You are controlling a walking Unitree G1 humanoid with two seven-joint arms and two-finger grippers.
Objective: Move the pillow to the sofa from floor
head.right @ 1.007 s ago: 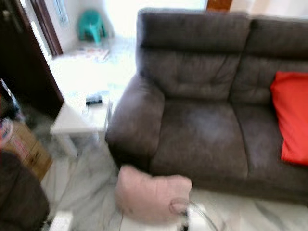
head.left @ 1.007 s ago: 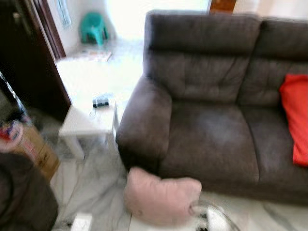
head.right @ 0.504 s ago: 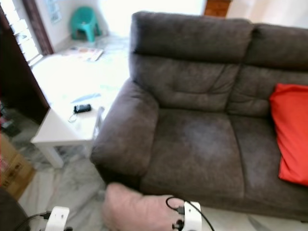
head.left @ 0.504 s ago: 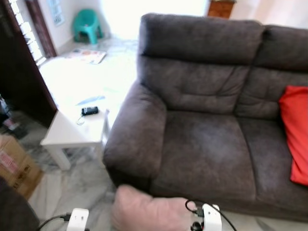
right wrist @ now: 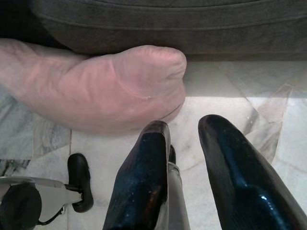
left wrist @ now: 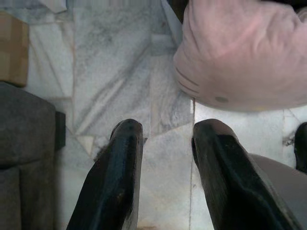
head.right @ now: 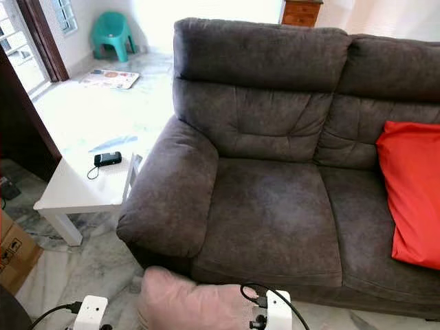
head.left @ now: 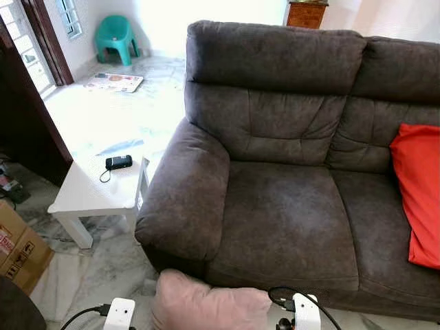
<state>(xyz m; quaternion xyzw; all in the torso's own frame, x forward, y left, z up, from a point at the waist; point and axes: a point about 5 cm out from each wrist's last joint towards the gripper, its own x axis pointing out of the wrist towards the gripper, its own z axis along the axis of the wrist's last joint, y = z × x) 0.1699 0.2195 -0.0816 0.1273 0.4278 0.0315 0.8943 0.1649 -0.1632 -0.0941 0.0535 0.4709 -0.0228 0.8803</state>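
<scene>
A pale pink pillow (head.left: 206,306) lies on the marble floor against the front of the dark grey sofa (head.left: 289,220), below its left armrest. My left gripper (left wrist: 169,129) hovers over the floor just short of the pillow (left wrist: 244,52), open with nothing between its fingers. My right gripper (right wrist: 184,127) is open too, its fingertips close to the pillow's (right wrist: 96,86) rounded corner, apart from it. Both white wrists (head.left: 306,313) show at the bottom edge of the eye views, one on each side of the pillow.
A red cushion (head.left: 419,192) leans on the sofa's right seat. A white side table (head.left: 89,189) with a black device (head.left: 118,162) stands left of the armrest. A cardboard box (head.left: 17,251) and a dark upholstered shape (left wrist: 24,129) sit at my left. A teal chair (head.left: 115,38) stands far back.
The camera has moved closer and steadied, so the blur has gone. The pillow now sits lower in the picture, still on the floor. Both wrists are still in view beside it.
</scene>
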